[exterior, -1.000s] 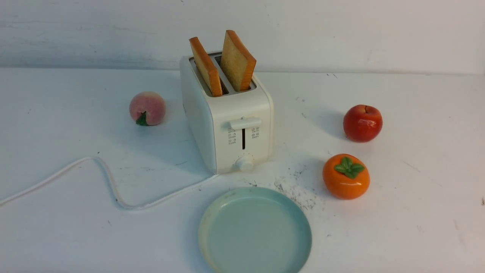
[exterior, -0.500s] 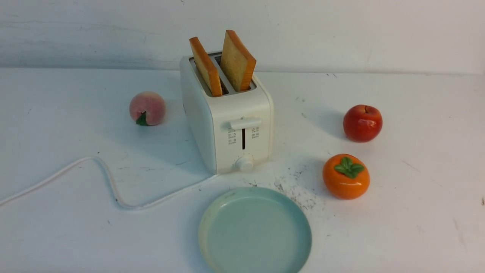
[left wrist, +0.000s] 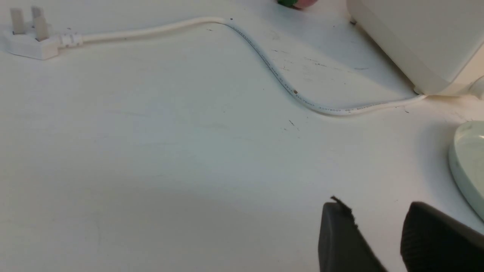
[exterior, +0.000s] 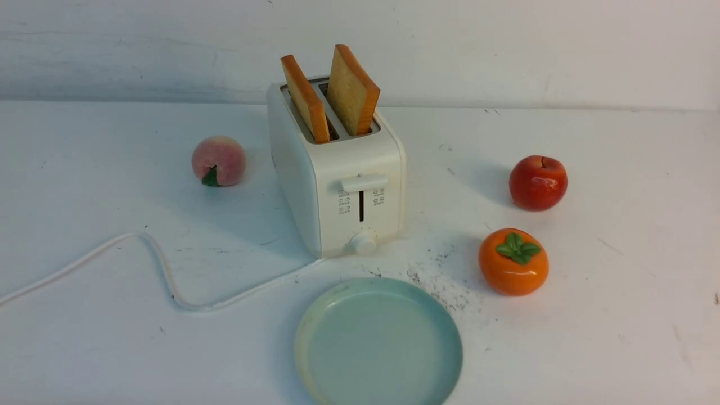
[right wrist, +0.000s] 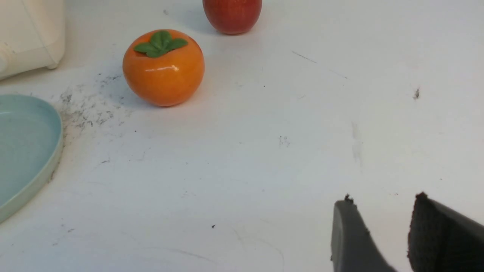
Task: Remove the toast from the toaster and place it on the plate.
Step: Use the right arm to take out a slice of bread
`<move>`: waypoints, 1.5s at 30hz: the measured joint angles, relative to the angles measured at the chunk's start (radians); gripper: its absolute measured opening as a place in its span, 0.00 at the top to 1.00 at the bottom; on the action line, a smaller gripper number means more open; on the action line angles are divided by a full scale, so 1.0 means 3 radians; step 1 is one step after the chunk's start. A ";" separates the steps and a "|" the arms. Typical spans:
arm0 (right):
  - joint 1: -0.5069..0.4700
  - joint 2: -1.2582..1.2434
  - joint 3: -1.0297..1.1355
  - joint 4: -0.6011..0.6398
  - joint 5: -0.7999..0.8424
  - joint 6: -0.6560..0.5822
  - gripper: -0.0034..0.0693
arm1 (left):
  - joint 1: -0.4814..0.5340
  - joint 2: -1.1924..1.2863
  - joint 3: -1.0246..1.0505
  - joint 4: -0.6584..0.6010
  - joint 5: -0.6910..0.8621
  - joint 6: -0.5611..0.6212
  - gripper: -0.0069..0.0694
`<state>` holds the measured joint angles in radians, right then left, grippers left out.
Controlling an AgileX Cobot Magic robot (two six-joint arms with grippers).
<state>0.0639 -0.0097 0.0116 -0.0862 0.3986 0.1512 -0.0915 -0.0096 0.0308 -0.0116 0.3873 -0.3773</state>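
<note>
The white toaster stands mid-table with two slices of toast, one in the left slot and one in the right slot, both sticking up. In front of it lies the empty pale blue-green plate. Neither arm shows in the front view. My left gripper hovers open over bare table, with the plate's rim and the toaster's corner beyond it. My right gripper is open too, nothing between its fingers, well away from the plate's edge.
A peach sits left of the toaster. A red apple and an orange persimmon sit to its right. The white cord curls across the left of the table to a plug.
</note>
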 joint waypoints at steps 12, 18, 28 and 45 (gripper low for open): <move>0.0000 0.0000 0.0000 0.0000 0.0000 0.0000 0.62 | 0.0000 0.0000 0.0000 0.0161 -0.0004 0.0000 0.59; 0.0000 0.0000 0.0000 0.0000 0.0000 0.0000 0.62 | 0.0000 0.0000 0.0000 0.0172 -0.0004 0.0000 0.59; 0.0000 0.0000 0.0043 0.0961 -0.0441 0.0797 0.62 | -0.0007 0.0000 0.0000 -0.1579 -0.0179 -0.1176 0.59; 0.0000 0.0158 -0.0671 0.1715 -0.1025 0.0808 0.80 | -0.0007 0.0000 0.0000 -0.2758 -0.0345 -0.1647 0.59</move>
<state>0.0639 0.0376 -0.1898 0.4283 0.0912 0.3936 -0.0934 -0.0096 0.0308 -0.8389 0.2839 -0.8715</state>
